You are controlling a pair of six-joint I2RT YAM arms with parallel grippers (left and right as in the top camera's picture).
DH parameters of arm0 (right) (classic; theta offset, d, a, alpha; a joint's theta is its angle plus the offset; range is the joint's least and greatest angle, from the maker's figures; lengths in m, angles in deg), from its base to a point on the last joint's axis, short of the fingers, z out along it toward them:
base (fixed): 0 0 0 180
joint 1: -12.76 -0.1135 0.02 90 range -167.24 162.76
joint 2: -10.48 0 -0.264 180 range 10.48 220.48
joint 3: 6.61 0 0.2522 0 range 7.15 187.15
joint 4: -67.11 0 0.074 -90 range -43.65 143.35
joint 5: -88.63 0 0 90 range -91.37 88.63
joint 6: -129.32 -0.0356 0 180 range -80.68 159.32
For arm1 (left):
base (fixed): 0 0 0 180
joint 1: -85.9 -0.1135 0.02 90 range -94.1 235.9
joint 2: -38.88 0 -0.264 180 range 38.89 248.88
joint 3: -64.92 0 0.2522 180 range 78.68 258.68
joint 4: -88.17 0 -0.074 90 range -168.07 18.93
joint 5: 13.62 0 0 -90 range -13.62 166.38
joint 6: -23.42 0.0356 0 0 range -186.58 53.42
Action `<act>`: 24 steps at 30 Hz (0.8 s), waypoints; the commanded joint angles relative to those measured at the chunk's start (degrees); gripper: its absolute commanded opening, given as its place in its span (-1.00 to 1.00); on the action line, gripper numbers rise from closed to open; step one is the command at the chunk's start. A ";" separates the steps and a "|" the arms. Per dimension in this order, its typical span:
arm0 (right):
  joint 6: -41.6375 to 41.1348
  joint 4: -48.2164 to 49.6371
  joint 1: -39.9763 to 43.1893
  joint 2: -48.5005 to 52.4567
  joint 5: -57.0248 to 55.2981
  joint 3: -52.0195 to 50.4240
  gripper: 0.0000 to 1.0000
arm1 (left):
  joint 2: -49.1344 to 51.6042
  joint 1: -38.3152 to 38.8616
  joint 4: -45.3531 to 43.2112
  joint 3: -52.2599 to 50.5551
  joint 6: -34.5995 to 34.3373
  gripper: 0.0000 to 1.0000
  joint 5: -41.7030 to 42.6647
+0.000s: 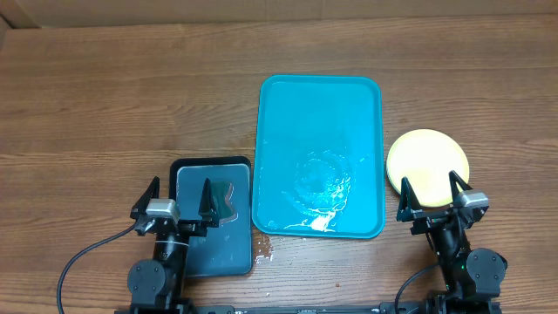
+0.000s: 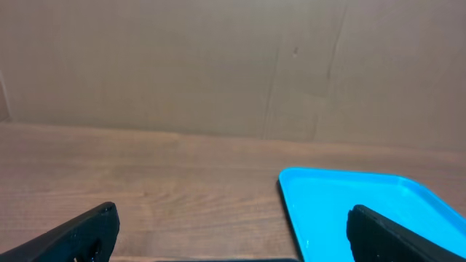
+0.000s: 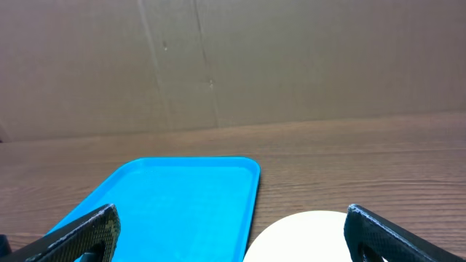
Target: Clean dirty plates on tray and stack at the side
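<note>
The turquoise tray (image 1: 319, 105) lies in the middle of the table with no plates on it, only wet glints near its front. It also shows in the left wrist view (image 2: 342, 204) and the right wrist view (image 3: 175, 196). A yellow-green plate stack (image 1: 427, 161) sits on the table just right of the tray; how many plates it holds cannot be told. It appears pale in the right wrist view (image 3: 306, 236). My left gripper (image 1: 179, 202) is open and empty over the dark basin. My right gripper (image 1: 433, 194) is open and empty just in front of the plates.
A dark rectangular basin (image 1: 214, 253) holding water and a dark sponge-like object (image 1: 222, 202) sits left of the tray. Water drops (image 1: 264, 253) lie on the wood between basin and tray. A cardboard wall (image 2: 218, 65) stands behind the table.
</note>
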 commanded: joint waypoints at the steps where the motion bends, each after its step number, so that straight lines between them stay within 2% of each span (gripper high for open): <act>1: 0.00 0.35 0.13 -0.37 -0.42 -0.57 0.99 | -0.57 -0.28 3.19 -0.20 0.66 1.00 0.42; 3: 0.02 0.35 0.13 -0.37 -0.42 -0.57 0.99 | -0.35 -0.28 6.14 -0.17 0.68 1.00 0.15; 24: 0.02 0.35 0.13 -0.37 -0.42 -0.57 0.99 | -0.13 -0.26 6.27 -0.17 0.66 1.00 0.17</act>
